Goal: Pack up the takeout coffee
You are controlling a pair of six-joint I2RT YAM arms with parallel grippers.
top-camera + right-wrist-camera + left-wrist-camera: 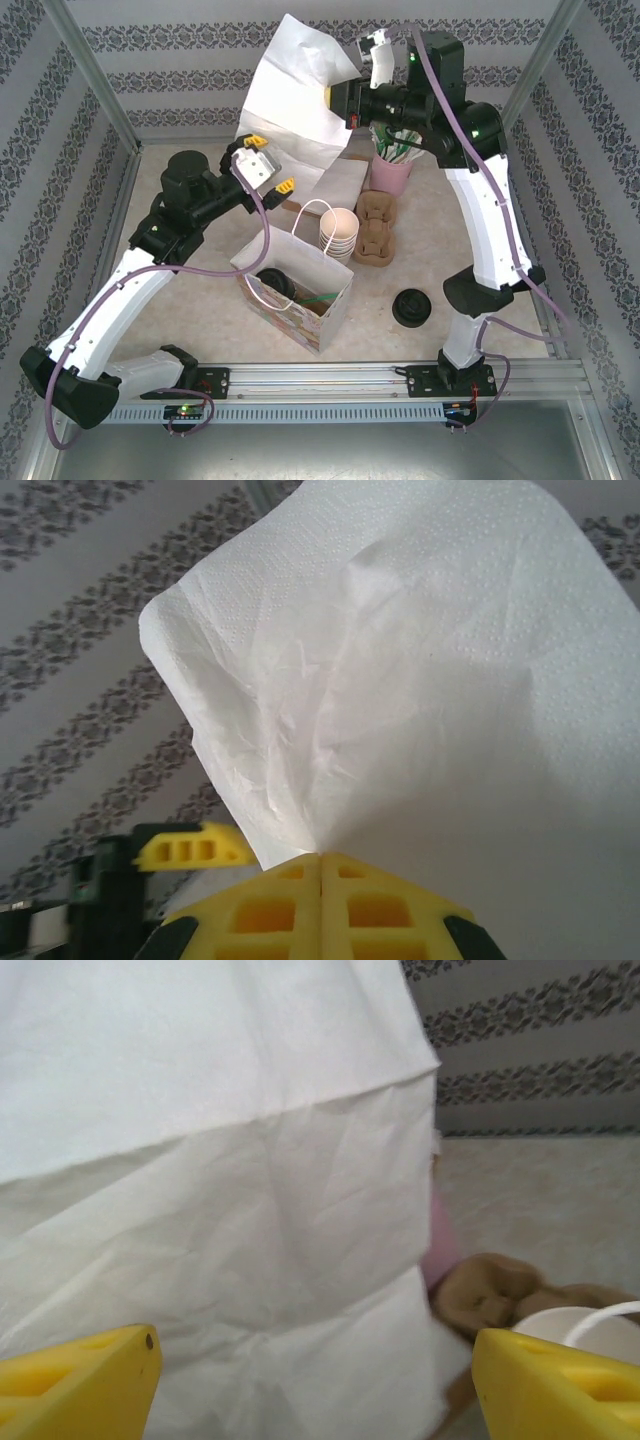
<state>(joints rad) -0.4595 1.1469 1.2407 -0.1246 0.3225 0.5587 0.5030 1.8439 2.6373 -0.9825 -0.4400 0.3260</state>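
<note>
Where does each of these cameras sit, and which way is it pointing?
Top external: above and behind the robot, looking down on the table; left arm and right arm show.
Left wrist: on the left arm, facing the white napkin; the open left pincer shows at the bottom.
Right wrist: on the right arm, facing the wall; the right pincer is shut on the napkin.
Both wrist views share the napkin.
</note>
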